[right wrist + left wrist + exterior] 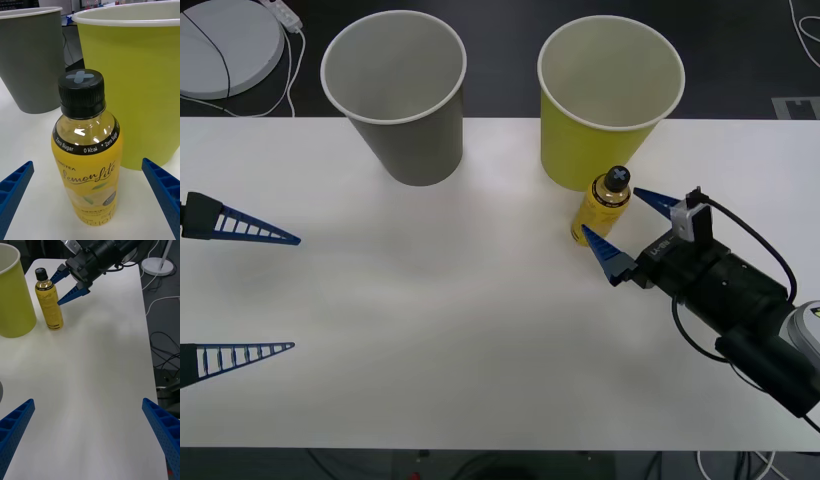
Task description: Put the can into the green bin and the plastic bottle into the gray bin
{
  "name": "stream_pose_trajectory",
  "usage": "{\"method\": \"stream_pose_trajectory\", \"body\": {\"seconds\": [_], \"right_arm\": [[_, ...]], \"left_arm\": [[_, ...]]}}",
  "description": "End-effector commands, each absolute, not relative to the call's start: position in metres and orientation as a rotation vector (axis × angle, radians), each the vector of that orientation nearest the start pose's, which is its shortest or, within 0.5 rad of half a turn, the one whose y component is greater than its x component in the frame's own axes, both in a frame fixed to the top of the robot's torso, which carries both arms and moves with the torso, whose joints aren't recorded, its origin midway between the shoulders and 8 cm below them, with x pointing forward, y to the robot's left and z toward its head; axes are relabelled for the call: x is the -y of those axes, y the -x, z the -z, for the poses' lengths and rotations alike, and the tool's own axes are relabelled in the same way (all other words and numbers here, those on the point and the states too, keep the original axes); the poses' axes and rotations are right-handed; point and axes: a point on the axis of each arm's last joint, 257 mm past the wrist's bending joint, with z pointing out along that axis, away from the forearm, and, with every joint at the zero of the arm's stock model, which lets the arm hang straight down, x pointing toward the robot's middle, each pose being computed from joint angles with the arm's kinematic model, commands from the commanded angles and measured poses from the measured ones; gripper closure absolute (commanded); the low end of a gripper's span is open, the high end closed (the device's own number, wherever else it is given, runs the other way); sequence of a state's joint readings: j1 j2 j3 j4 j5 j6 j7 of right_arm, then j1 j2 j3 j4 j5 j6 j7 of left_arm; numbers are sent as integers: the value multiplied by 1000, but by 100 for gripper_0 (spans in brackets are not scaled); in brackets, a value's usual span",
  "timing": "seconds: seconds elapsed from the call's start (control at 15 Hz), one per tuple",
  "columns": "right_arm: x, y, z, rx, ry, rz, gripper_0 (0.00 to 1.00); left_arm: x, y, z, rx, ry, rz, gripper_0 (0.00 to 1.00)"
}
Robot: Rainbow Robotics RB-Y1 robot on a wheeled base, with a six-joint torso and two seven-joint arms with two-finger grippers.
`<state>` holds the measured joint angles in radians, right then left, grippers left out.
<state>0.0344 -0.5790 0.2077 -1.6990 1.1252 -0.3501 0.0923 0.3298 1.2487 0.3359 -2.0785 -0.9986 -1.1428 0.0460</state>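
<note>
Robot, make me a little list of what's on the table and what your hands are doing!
plastic bottle: upright on the table, cap on, right in front of the green bin
green bin: upright, nothing seen inside
gray bin: upright, beside the green one, nothing seen inside
right gripper: open, one finger on each side of the bottle, not squeezing it
left gripper: open, apart from everything, at the table's left side
bottle binned: not yet

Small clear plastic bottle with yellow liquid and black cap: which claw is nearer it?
Right. The right claw straddles the bottle, open; the left claw waits far across the table.
</note>
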Motion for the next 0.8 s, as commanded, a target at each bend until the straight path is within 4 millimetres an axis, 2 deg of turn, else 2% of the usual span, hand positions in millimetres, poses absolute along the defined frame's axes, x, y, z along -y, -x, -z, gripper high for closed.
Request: {"method": "stream_pose_trajectory", "body": {"seconds": [0.07, 0.4, 0.8], "right_arm": [[176, -498, 209, -1527, 624, -303, 0], [164, -511, 205, -1521, 620, -293, 0], [154, -513, 203, -1514, 625, -302, 0]], "left_arm": [[-245, -305, 109, -1462, -1623, 416, 0], [-245, -305, 109, -1462, -1623, 416, 0], [-245, -305, 109, -1462, -1623, 416, 0]]}}
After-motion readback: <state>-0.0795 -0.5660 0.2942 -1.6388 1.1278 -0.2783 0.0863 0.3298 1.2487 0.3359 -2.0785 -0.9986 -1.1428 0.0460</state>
